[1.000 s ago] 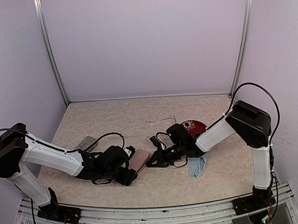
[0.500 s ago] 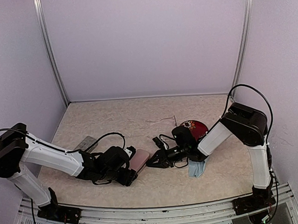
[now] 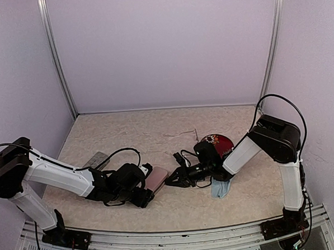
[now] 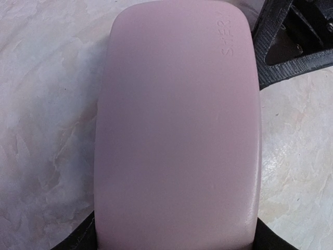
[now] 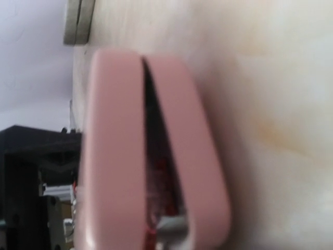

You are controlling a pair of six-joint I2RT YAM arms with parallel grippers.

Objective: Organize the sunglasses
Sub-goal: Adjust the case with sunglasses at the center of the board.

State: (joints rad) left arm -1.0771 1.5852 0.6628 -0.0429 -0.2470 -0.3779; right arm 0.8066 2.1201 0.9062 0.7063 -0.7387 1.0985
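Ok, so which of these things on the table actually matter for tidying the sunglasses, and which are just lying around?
For the job: red-tinted sunglasses, seemingly inside the part-open pink case; pale thin-framed sunglasses; probably the grey case.
Lying about: light-blue cloth; red flowered item.

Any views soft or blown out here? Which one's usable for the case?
Right wrist: out of focus throughout, the pink case smeared, the table washed out toward the right. Left wrist: sharp enough to show embossed lettering on the case, soft shadow on its left; the usable one. Top external: even, diffuse light, no glare, only faint shadows on the table.
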